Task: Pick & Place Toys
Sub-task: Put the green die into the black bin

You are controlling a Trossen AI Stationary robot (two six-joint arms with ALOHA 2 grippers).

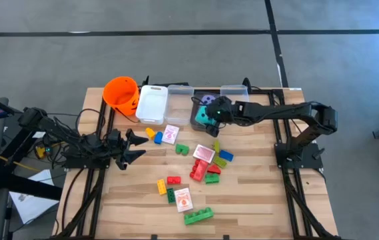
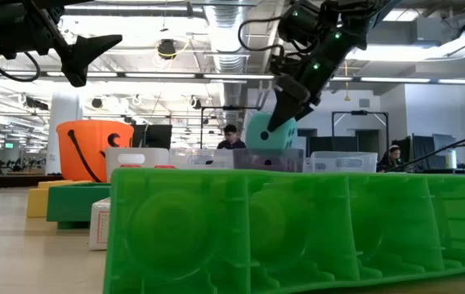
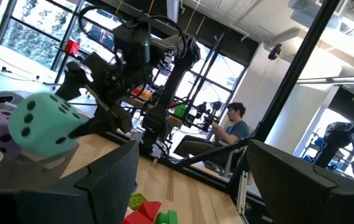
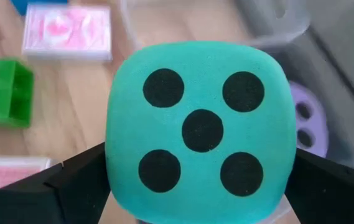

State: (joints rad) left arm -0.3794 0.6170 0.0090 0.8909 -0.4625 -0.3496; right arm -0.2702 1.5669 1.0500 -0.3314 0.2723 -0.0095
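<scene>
My right hand (image 1: 210, 116) is open around the teal soft die (image 4: 201, 129), a squishy rounded cube with five black dots, over the bins just above centre in the high view. The purple die (image 1: 206, 101) sits in the dark bin. My left hand (image 1: 136, 147) hovers spread at left over the wood-plank table (image 1: 256, 200).

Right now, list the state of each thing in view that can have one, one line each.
Right end effector: open around the teal die, raised over the bins.
Teal die: between the open right fingers, five-dot face toward the right wrist camera.
Purple die: lying in the dark bin.
Dark bin: upright, holding the purple die.
Left end effector: open, holding nothing, above the table's left side.
Orange bucket: upright, mouth showing from above.
</scene>
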